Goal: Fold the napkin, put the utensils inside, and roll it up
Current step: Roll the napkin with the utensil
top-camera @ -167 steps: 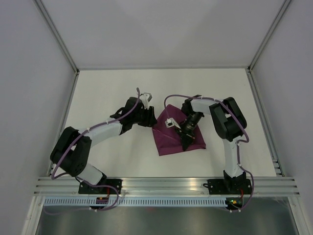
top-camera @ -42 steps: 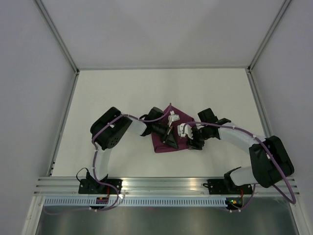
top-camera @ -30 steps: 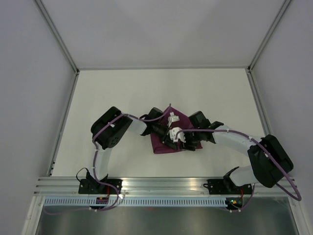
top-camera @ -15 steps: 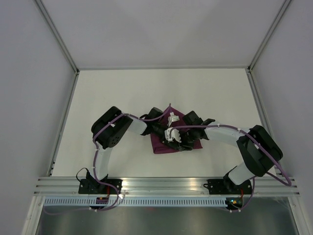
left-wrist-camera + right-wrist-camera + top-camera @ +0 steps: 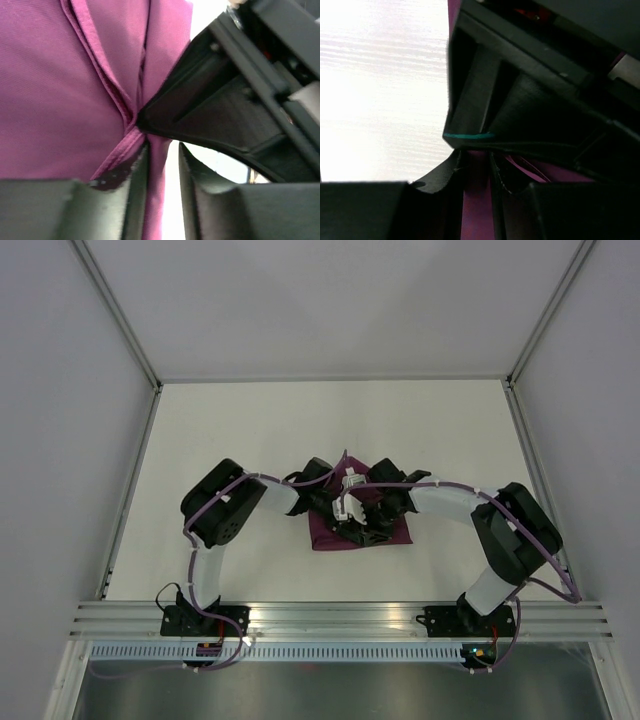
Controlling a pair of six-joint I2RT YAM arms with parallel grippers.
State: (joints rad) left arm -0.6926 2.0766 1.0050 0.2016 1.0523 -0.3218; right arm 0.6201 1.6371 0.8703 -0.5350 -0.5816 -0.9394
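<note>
The purple napkin (image 5: 398,532) lies folded at the table's middle, with both arms meeting over it. In the left wrist view the napkin (image 5: 60,90) shows stacked hemmed folds. My left gripper (image 5: 163,150) stands open: a strip of cloth rests against one finger and white table shows in the gap. Seen from above, the left gripper (image 5: 347,516) comes in from the left and the right gripper (image 5: 364,528) from the right, nose to nose. My right gripper (image 5: 476,161) is shut on a fold of napkin (image 5: 476,210) that fills the gap between its fingers. No utensils are visible.
The white table (image 5: 230,440) is enclosed by pale walls with metal corner posts (image 5: 120,305). An aluminium rail (image 5: 340,615) with both arm bases runs along the near edge. Each wrist view is crowded by the other gripper's black body (image 5: 235,105).
The right arm swung in from the right until its gripper met the left one over the napkin, and its jaws narrowed onto the cloth. The left jaws, shut before, have parted.
</note>
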